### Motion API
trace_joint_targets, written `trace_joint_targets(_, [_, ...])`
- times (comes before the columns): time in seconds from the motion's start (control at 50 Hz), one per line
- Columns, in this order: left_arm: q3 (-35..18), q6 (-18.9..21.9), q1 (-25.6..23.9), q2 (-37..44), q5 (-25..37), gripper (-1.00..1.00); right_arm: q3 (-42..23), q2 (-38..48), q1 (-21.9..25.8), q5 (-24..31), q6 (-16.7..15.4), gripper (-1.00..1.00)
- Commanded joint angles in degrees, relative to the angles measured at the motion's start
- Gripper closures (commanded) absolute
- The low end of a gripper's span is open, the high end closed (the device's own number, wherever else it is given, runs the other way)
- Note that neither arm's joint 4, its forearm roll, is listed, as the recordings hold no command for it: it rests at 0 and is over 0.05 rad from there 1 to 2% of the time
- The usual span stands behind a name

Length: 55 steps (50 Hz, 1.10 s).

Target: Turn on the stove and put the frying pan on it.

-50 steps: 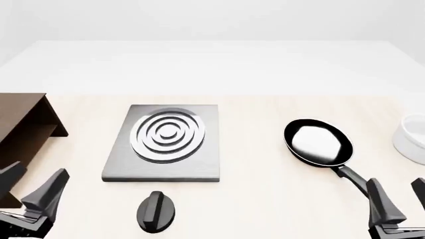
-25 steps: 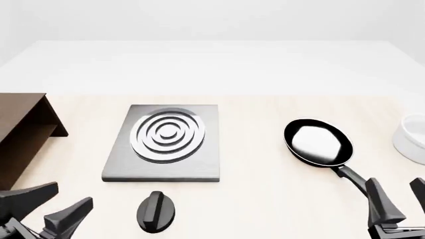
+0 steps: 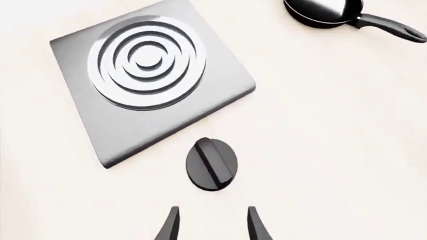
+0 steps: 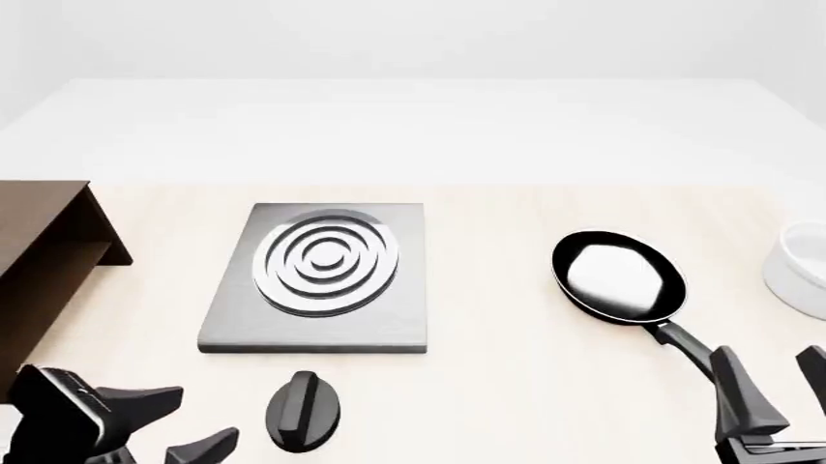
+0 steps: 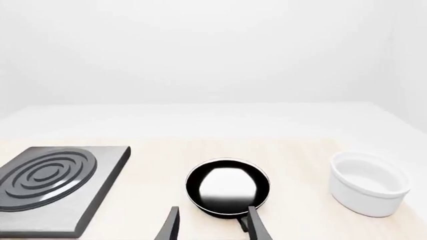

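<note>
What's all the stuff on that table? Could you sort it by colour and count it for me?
Black: 2 – the frying pan and the knob
Grey: 1 – the stove plate
White: 1 – the bowl
Dark brown: 1 – the wooden cabinet
Total: 5 things, not counting the two robot grippers.

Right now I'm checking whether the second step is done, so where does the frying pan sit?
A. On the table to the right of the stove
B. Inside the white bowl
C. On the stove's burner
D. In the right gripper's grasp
A: in the front view the frying pan rests on the table, apart from the stove, with the right gripper open near its handle and holding nothing.
</note>
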Motion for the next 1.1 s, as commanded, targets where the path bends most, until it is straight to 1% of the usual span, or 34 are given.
trace_joint_targets(0.02, [3.5,-0.3,-3.3,6.5,-6.9,-1.0,0.0,-0.3,-0.1,0.3,0.3,-1.0])
trace_joint_targets(0.08, [3.8,-0.3,-3.5,7.4,-8.0,-1.0,0.0,-0.3,-0.1,0.3,0.3,-1.0])
trace_joint_targets(0.16, [5.1,-0.5,-4.7,11.1,-12.2,-1.0,0.0,-0.3,-0.1,0.4,0.3,-1.0])
trace_joint_targets(0.18, [5.1,-0.5,-4.7,11.2,-12.2,-1.0,0.0,-0.3,-0.1,0.4,0.3,-1.0])
trace_joint_targets(0.2, [5.7,-1.6,-5.8,13.2,-14.5,-1.0,0.0,-0.3,-0.1,0.4,0.3,-1.0])
trace_joint_targets(0.28, [6.4,-2.2,-6.9,15.7,-17.8,-1.0,0.0,-0.3,0.0,0.4,0.3,-1.0])
trace_joint_targets(0.32, [6.7,-2.0,-7.0,16.2,-18.3,-1.0,0.0,-0.3,0.0,0.4,0.3,-1.0])
trace_joint_targets(0.34, [6.9,-2.0,-7.4,18.1,-20.1,-1.0,0.0,-0.3,-0.1,0.4,0.4,-1.0])
trace_joint_targets(0.36, [6.9,-2.4,-7.8,18.4,-20.7,-1.0,0.0,-0.3,0.0,0.3,0.4,-1.0])
trace_joint_targets(0.48, [7.6,-1.4,-8.0,21.7,-24.3,-1.0,0.0,-0.3,0.0,0.4,0.3,-1.0])
trace_joint_targets(0.78, [8.1,-1.5,-9.0,28.6,-31.4,-1.0,0.0,-0.3,0.1,0.4,0.1,-1.0])
trace_joint_targets(0.92, [8.4,-2.2,-9.6,32.6,-35.5,-1.0,0.0,-0.3,0.1,0.3,0.1,-1.0])
trace_joint_targets(1.02, [8.8,-3.1,-10.2,38.0,-41.0,-1.0,0.0,-0.3,0.2,0.4,0.1,-1.0])
trace_joint_targets(1.1, [8.9,-3.4,-10.4,39.5,-42.5,-1.0,0.0,-0.3,0.2,0.3,0.1,-1.0])
